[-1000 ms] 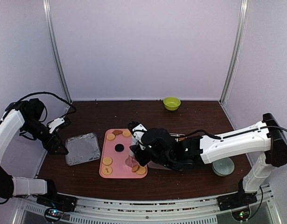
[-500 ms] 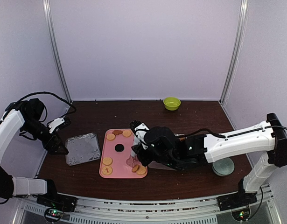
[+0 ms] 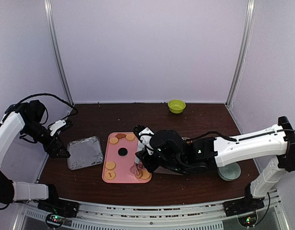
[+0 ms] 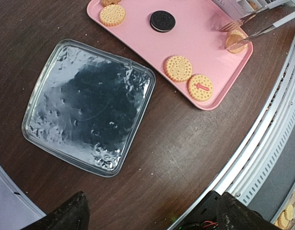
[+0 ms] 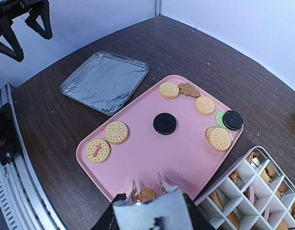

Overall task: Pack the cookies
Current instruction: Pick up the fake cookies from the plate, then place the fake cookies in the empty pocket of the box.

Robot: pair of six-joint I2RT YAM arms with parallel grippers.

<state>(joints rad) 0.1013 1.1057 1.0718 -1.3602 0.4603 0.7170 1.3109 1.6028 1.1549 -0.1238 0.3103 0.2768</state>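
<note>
Most of the cookies are spread flat on the pink tray. There's a tan one with a red mark at the near left corner and a black sandwich cookie roughly mid-tray. Along the far edge sit a couple of tan rounds and a brown flower-shaped one. Over on the right side a second black cookie sits partly on top of a green one, with another tan round just beside them.

The one that matters is a small tan cookie at the near edge of the tray. It's right between the two tips of the metal tongs, directly below the right gripper. That gripper looks clamped on the body of the tongs. Its fingers are mostly out of the wrist view though, so don't quote me on how tight. I also can't tell if the tong tips are actually pinching the cookie or just straddling it.

Just right of the tray is a white divided box with more cookies in some of its cells.

The left gripper is well off to the left, fingers spread wide with nothing between them. It hangs above the table near a crinkly silver foil tray that lies beside the pink tray. A green bowl sits at the back of the table.
</note>
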